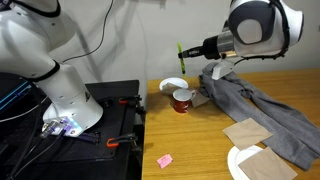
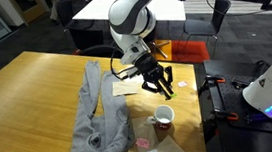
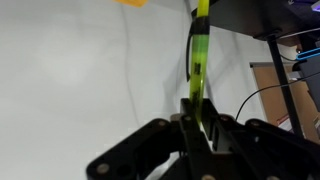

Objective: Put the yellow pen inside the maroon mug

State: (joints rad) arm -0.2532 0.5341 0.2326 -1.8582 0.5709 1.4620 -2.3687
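The yellow pen (image 1: pixel 181 52) is held in mid-air, standing nearly upright and clear of the table (image 1: pixel 280 88), clamped high on its shaft between the two fingers of the gripper (image 1: pixel 187 51), which reaches in sideways from the arm's pale wrist. In the wrist view the jaws are pressed together on the pen (image 3: pixel 199 55), and its yellow-green body runs straight away from the gripper (image 3: pixel 195 128) against a pale wall. In an exterior view the pen itself is small but visible at the tips of the dark gripper (image 2: pixel 158 85). The maroon mug (image 1: pixel 182 100) stands upright on the wooden table below the pen, its pale inside showing and a light mark on its side. It also appears, mouth up, near the table's edge in an exterior view (image 2: pixel 163 117), with the gripper above and apart from it. A white bowl (image 1: pixel 172 85) sits just behind the mug, touching or nearly touching it. A grey cloth (image 1: pixel 250 105) lies crumpled beside the mug and spreads across the table. In front of the cloth lie brown paper squares (image 1: pixel 245 131) and a white plate (image 1: pixel 237 162), and a pink paper square (image 1: pixel 165 160) rests near the table's front edge.
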